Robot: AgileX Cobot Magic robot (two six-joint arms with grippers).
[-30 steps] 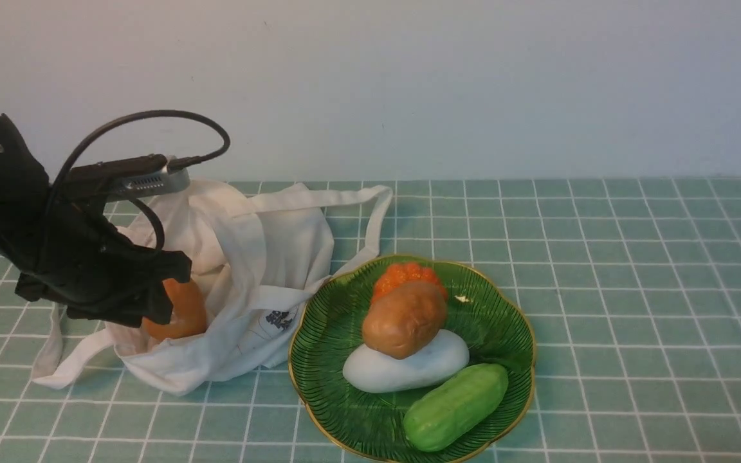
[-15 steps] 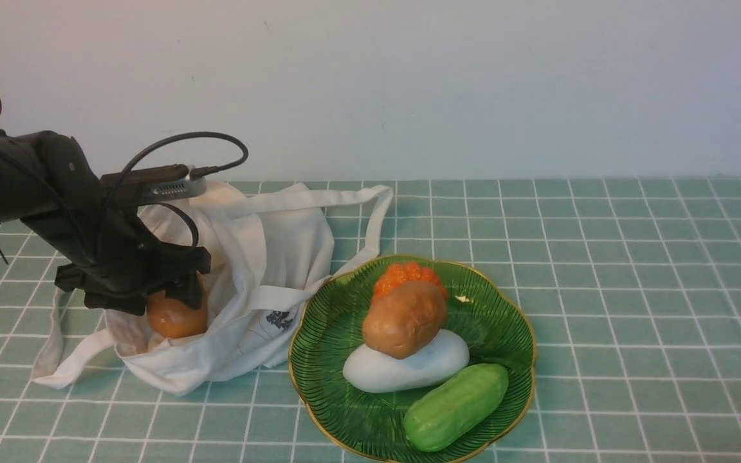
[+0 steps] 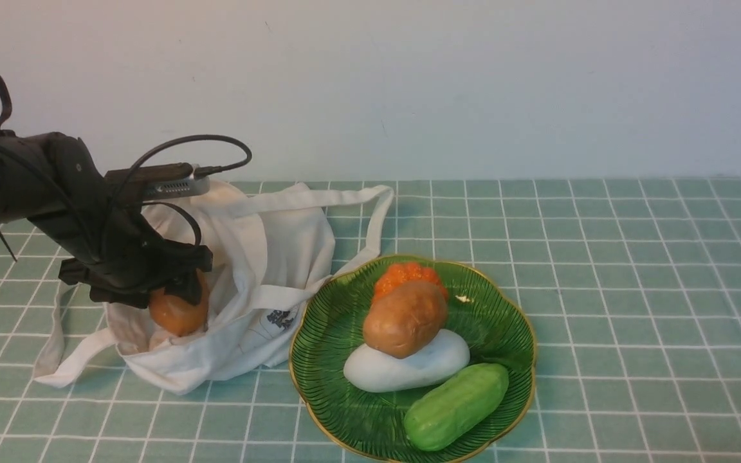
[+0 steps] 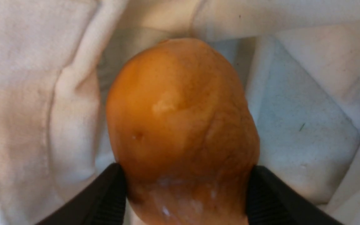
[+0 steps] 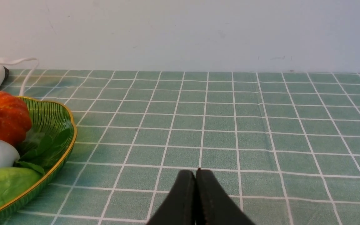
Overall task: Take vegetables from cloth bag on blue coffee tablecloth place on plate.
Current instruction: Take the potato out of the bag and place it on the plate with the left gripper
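- left gripper (image 4: 184, 184) is clamped on the orange potato (image 4: 180, 118), inside the cloth bag (image 4: 27, 93).
- i'd lift straight up, clear of the bag's folds, before swinging right to the plate (image 3: 499, 315).

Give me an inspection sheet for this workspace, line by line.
Surface: teal checked tablecloth, lying flat.
Job's things: orange potato inside the cloth bag mouth; bag slumped beside the green plate.
Clutter: brown potato, white vegetable, cucumber and a bumpy orange item on the plate.
Claws: left claw shut on the orange potato; right claw shut, empty, above the tablecloth.
Cables: black cable loops over the left wrist.
Surroundings: plain pale wall.
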